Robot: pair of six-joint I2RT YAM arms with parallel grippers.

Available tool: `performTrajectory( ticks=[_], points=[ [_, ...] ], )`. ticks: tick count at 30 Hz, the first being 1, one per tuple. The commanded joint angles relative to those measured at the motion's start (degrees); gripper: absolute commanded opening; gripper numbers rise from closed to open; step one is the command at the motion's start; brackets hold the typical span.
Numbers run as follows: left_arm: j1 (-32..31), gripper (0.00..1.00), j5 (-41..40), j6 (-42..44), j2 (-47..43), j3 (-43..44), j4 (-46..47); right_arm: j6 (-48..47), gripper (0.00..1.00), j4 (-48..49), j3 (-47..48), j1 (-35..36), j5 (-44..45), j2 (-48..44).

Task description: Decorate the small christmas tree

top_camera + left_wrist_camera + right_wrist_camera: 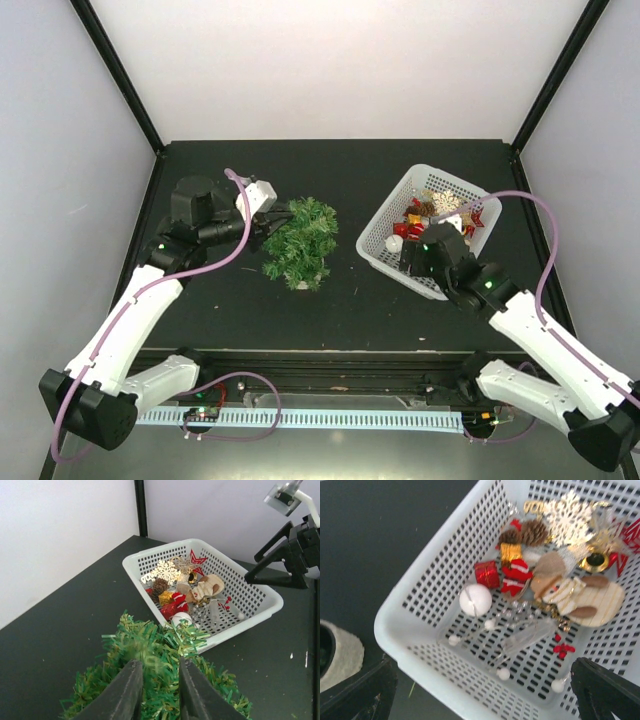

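Left arm [140,300] stretched forward, left gripper [160,667] nearly closed around tree [300,242] foliage, real grip unclear. Tree sits left of basket [383,222]. Right arm [540,330] bent over basket, right gripper [482,666] spread wide.

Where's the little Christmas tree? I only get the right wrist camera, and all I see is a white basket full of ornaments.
Observer: In the top view, the small christmas tree sits to the left of the white basket, apart from it.
Operator: Is the other arm doing anything?
Observer: The left gripper is right at the tree, its jaws close together with green needles between them. I can't tell whether they pinch a branch.
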Motion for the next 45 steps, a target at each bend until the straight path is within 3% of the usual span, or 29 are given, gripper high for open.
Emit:
performTrajectory(
  ticks=[1, 8, 14, 19, 24, 28, 40, 45],
  points=[
    [-0.2, 0.29, -2.8, 1.4, -0.5, 0.0, -0.9, 0.3, 0.95, -2.6, 6.0, -0.1, 7.7, 4.0],
    [-0.2, 0.73, -2.4, 1.1, -0.1, 2.1, -1.4, 1.1, 0.9, -0.7, 7.6, -3.1, 1.4, 12.6],
    [-0.1, 0.95, -6.5, 0.9, -0.4, 7.7, -5.9, -0.9, 0.83, 2.9, 10.3, -3.0, -9.2, 21.4],
    [0.4, 0.99, -8.1, -0.4, -0.3, 12.2, -9.2, -2.7, 0.87, 2.9, 20.5, -3.0, -10.2, 30.3],
    [1.0, 0.99, -8.0, -0.8, -1.1, 14.5, -11.8, -3.0, 0.89, -2.7, 33.5, -3.0, -10.3, 45.0],
    [1.4, 0.99, -8.0, -0.2, -1.8, 14.5, -13.1, -2.7, 0.88, -5.1, 38.7, -3.0, -10.0, 52.3],
    [1.7, 0.99, -8.4, 0.2, -2.2, 12.5, -13.8, -1.7, 0.84, -3.6, 33.8, -3.1, -8.6, 53.3],
    [1.7, 0.99, -8.5, 0.2, -2.2, 12.3, -13.7, -1.6, 0.76, -0.9, 26.7, -3.1, -9.3, 50.4]
  ],
)
